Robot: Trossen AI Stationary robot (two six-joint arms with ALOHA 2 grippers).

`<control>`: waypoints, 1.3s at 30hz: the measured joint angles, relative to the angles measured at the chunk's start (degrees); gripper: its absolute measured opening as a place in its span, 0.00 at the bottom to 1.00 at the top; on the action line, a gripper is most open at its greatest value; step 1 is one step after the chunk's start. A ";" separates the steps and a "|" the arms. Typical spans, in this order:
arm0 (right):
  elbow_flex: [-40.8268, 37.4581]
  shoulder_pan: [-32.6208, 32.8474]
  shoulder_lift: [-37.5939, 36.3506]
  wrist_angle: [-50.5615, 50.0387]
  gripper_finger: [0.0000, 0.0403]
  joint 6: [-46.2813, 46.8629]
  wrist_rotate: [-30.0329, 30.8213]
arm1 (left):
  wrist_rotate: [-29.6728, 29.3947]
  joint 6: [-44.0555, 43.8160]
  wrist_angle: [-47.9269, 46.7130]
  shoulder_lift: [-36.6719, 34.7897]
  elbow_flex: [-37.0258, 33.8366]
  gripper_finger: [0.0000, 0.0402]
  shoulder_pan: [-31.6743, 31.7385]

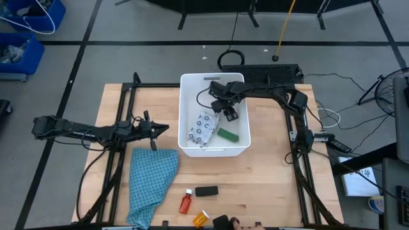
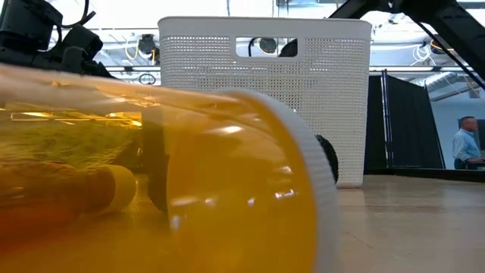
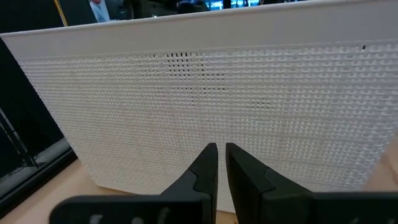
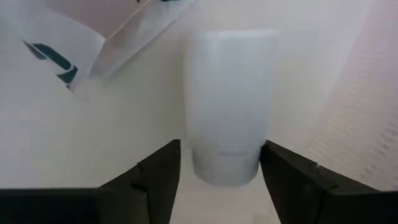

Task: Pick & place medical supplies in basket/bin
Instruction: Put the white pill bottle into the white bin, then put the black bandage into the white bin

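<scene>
The white tub [image 1: 183, 115] stands mid-table; inside lie the dark-dotted white packet [image 1: 203, 130] and the green block [image 1: 227, 135]. My right gripper [image 1: 227, 115] reaches into the tub from above and is half open around the small white cylinder [image 4: 227, 93]. My left gripper [image 1: 163, 130] is shut and hovers just left of the tub, facing its perforated wall [image 3: 217, 93]. On the near part of the table lie the red bottle [image 1: 186, 202], the black block [image 1: 206, 191] and the orange bottle [image 1: 200, 218], which fills the low view [image 2: 189, 189]. My right gripper [image 4: 222, 144] is open, with the small white cylinder's near end [image 4: 249, 165] between the two fingers [image 4: 161, 168]. That end reaches well back between them. The cylinder points away along the fingers toward the tub floor; whether its far end touches the floor I cannot tell.
A teal patterned cloth [image 1: 150, 182] lies on the table's near left. The tub's tall walls [image 2: 265, 98] rise around my right gripper. Bare wood shows to the tub's right [image 1: 275, 172]. A person [image 2: 462, 148] stands far behind the table.
</scene>
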 joint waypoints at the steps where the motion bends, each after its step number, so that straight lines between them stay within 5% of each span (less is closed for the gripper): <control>1: 0.00 -0.01 -0.30 0.06 0.54 0.33 0.07 | 0.00 0.00 0.00 -0.01 0.00 0.09 0.00; 6: 0.00 0.01 -1.96 0.01 0.61 1.12 0.80 | 0.08 -0.28 0.02 0.00 0.00 0.09 0.00; 10: 0.00 0.49 -5.53 0.70 0.62 0.75 7.10 | 0.20 -0.26 0.05 0.00 0.00 0.09 0.00; 16: 0.00 3.68 -17.71 0.35 0.60 -0.32 11.52 | 0.20 -0.26 0.07 -0.01 0.00 0.09 0.00; 22: 0.00 9.19 -34.23 0.10 0.45 1.01 -5.31 | 0.17 -0.49 0.00 0.00 0.00 0.09 0.00; 29: 0.04 10.83 -47.50 -1.07 0.05 13.03 -27.77 | 0.00 -1.38 -0.07 0.00 0.00 0.09 0.00; 32: -1.31 10.88 -50.59 -3.41 0.03 17.20 -36.79 | -0.07 -1.38 -0.07 0.00 0.00 0.09 0.00; 39: -19.14 13.05 -60.69 6.54 0.01 28.20 -32.76 | -0.08 -1.40 -0.02 0.00 0.00 0.09 0.00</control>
